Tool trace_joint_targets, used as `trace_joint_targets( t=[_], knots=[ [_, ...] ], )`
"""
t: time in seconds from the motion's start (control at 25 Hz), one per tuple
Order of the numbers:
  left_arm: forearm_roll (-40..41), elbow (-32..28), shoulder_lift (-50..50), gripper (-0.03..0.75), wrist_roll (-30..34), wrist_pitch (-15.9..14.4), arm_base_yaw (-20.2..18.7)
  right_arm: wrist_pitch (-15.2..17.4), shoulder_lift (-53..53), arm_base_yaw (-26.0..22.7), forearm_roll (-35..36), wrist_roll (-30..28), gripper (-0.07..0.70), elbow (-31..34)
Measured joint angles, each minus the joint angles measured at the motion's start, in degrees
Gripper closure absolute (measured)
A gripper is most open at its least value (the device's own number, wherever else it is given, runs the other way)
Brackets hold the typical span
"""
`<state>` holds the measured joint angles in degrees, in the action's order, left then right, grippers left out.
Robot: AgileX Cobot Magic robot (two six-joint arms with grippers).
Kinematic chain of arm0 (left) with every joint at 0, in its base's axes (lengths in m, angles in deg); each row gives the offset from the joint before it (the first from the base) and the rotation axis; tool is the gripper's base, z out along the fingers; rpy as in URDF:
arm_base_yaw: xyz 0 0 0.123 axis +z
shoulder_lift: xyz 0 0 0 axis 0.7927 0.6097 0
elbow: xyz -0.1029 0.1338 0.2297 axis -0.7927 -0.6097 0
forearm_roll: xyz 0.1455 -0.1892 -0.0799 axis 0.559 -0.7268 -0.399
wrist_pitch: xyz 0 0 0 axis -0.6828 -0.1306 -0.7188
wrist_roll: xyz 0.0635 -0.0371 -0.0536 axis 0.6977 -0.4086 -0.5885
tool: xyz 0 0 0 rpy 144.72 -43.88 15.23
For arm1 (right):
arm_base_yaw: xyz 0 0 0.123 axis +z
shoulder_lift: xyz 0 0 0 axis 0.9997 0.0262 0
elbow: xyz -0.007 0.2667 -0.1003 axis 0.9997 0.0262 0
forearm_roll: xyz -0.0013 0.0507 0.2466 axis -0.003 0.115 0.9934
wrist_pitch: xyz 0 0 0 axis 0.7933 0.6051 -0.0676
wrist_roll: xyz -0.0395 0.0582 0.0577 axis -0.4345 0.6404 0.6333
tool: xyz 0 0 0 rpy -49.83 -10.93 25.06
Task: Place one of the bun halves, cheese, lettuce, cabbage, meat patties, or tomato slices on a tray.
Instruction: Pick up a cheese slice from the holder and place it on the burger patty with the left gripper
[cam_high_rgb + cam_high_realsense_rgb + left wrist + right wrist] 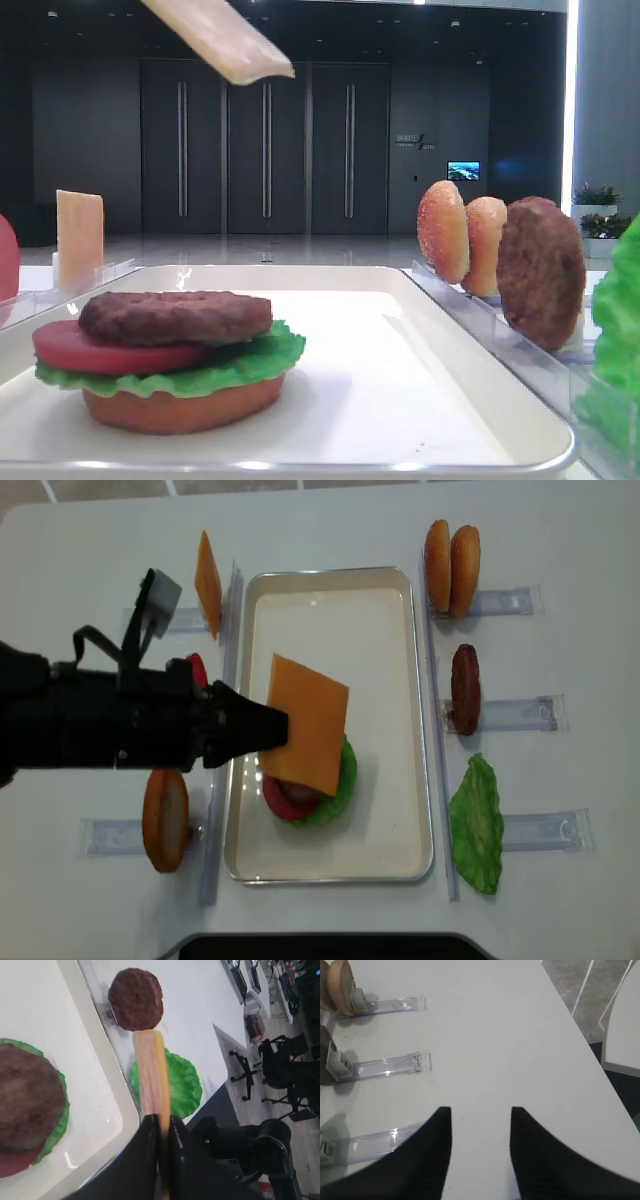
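In the low front view the tray point(420, 330) fills the foreground, holding a stack at lower left — bun base point(185, 405), lettuce point(250, 362), tomato slice point(70, 350), meat patty point(175, 315). Above it, upper centre, hangs the cheese point(305, 725), pinched at its edge by the left tool point(278, 727). Right of the tray, clear racks point(500, 715) carry two bun halves point(451, 568), another patty and a leaf. The right tool point(481, 1112) stands spread over bare bench point(495, 1035).

Left arm reaches in level from the side, its gripper point(262, 728) with jaws pinched tight on the edge of the cheese point(305, 723), which sticks out flat past the tips. Right gripper point(481, 1115) points down, jaws spread apart with nothing between them.
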<state>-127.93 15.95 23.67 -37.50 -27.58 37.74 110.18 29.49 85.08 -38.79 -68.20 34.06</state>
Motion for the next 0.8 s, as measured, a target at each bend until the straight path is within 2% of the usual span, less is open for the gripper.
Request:
trace_joint_targets(
  t=[0.2, 0.28, 0.44, 0.8],
  knots=[
    [-2.9, -3.97, 0.0, 0.694, 5.18, -6.79, 10.04, 0.0, 0.0, 0.0, 0.0, 0.0, 0.358, 0.0],
    [-2.96, -4.9, 0.07, 0.694, 6.45, -8.72, 12.31, 0.0, 0.0, 0.0, 0.0, 0.0, 0.358, 0.0],
    [-3.03, -5.36, 3.2, 0.694, 8.78, -11.92, 13.29, 0.0, 0.0, 0.0, 0.0, 0.0, 0.358, 0.0],
    [-7.11, -5.36, 17.32, 0.694, 15.63, -14.81, 13.36, 0.0, 0.0, 0.0, 0.0, 0.0, 0.358, 0.0]
  ],
)
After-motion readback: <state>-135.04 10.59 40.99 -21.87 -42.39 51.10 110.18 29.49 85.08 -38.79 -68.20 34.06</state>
